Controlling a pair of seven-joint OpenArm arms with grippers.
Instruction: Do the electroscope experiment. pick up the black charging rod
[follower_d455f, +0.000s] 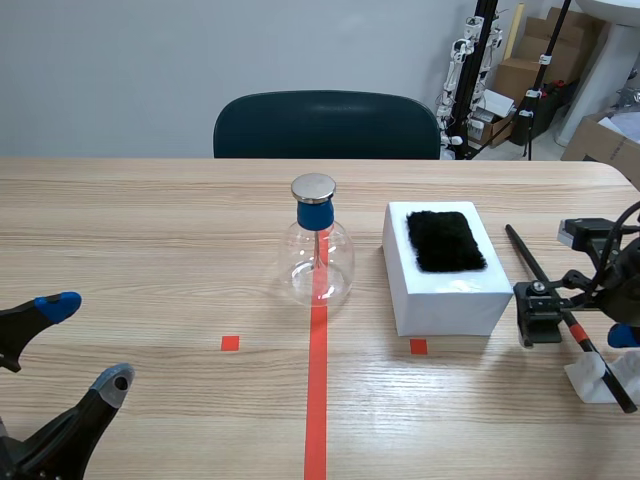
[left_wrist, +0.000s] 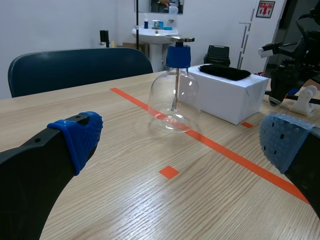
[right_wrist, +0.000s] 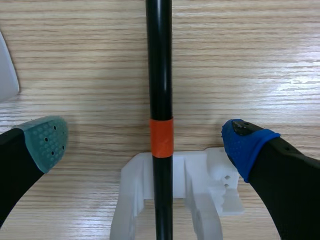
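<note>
Long black charging rod (right_wrist: 160, 75) with an orange band, lying on the light wooden table (follower_d455f: 150, 230) to the right of a white rectangular box (follower_d455f: 450, 300), near end resting in a white plastic cradle (right_wrist: 200, 200). Right gripper (right_wrist: 146, 141) directly above it, fingers spread wide to either side of the rod by the band, pads clear of it, nothing gripped. Black fur pad (follower_d455f: 445, 240) on top of the box. Clear glass flask electroscope (follower_d455f: 315, 265) with blue stopper and metal disc cap, upright on the orange-red tape line, just left of the box. Left gripper (follower_d455f: 85, 343) low at the near left corner, well apart from flask and box, fingers wide apart and empty.
</note>
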